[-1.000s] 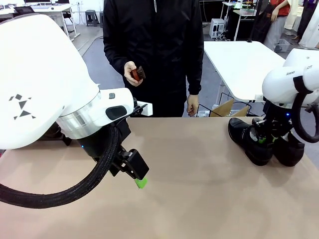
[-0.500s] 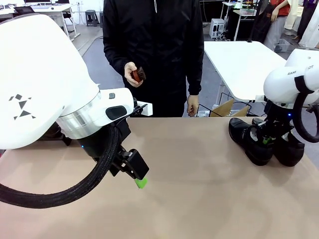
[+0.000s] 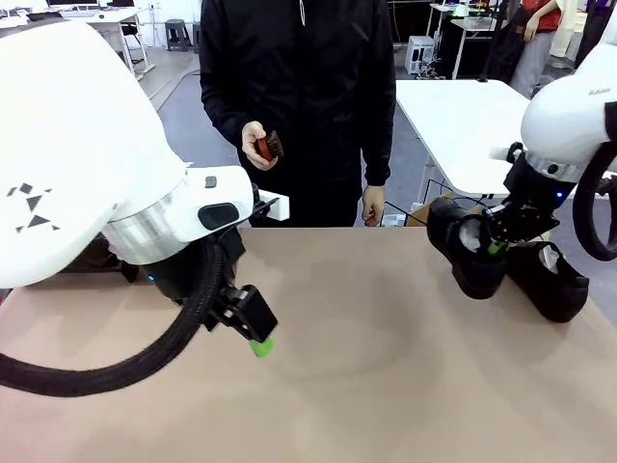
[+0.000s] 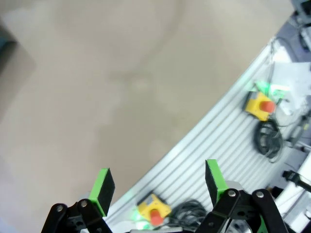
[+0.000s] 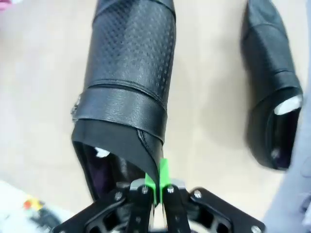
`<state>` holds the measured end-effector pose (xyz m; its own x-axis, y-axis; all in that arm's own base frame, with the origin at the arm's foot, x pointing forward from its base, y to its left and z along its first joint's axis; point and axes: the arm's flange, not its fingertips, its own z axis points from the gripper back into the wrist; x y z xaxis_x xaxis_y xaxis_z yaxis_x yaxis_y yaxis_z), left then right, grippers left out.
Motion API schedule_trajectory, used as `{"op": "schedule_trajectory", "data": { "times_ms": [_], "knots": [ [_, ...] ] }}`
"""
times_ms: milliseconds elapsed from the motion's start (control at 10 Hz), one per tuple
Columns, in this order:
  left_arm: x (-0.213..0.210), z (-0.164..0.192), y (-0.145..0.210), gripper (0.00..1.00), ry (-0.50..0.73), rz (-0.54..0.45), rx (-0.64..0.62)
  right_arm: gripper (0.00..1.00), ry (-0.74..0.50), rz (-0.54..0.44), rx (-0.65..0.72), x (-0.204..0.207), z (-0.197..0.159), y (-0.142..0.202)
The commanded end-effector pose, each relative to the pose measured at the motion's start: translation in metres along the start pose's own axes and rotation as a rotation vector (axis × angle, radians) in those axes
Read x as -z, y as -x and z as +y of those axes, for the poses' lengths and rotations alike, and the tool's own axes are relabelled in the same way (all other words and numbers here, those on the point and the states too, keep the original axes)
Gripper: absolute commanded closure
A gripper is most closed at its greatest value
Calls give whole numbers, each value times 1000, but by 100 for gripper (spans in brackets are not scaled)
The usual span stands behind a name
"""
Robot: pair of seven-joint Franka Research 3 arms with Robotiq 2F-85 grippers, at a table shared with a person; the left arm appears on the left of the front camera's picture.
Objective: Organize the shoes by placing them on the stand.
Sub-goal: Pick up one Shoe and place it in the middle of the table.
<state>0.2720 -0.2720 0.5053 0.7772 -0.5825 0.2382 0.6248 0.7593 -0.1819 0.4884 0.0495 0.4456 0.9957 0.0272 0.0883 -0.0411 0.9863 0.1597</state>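
One glossy black shoe (image 3: 461, 249) hangs tilted just above the table, pinched at its collar edge by my shut right gripper (image 3: 496, 245). In the right wrist view the green pads (image 5: 163, 175) clamp the leather rim of this shoe (image 5: 127, 82). A second shoe (image 3: 548, 280) lies on the table beside it, also seen as the second shoe (image 5: 271, 97). My left gripper (image 3: 256, 345) hovers open over the table's middle left, its pads (image 4: 103, 188) wide apart with nothing between them. The stand is mostly hidden behind my left arm; a dark strip (image 3: 96, 255) shows.
A person stands at the far side holding a small reddish-brown brush (image 3: 267, 145) in one hand. The tan table (image 3: 386, 367) is bare in the middle. Past its near edge, yellow button boxes (image 4: 260, 105) and cables lie on a ribbed grey surface.
My right gripper has shut on the shoe's collar and lifted it up and slightly left, away from the other shoe. My left gripper has drifted a little to the left.
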Motion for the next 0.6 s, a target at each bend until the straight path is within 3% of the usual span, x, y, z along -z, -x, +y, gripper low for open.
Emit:
{"op": "schedule_trajectory", "data": {
  "times_ms": [0,300,400,500],
  "knots": [
    [-28,17,24,4,-214,1,18,100,-80,48,-32,-1,44,51],
    [-65,42,68,4,-298,1,-52,100,2,93,-70,9,87,132],
    [-73,44,79,4,-309,-12,-64,100,-48,80,-70,6,74,83],
    [-80,46,89,4,-307,-37,-75,100,-48,80,-70,6,74,83]
  ]
}}
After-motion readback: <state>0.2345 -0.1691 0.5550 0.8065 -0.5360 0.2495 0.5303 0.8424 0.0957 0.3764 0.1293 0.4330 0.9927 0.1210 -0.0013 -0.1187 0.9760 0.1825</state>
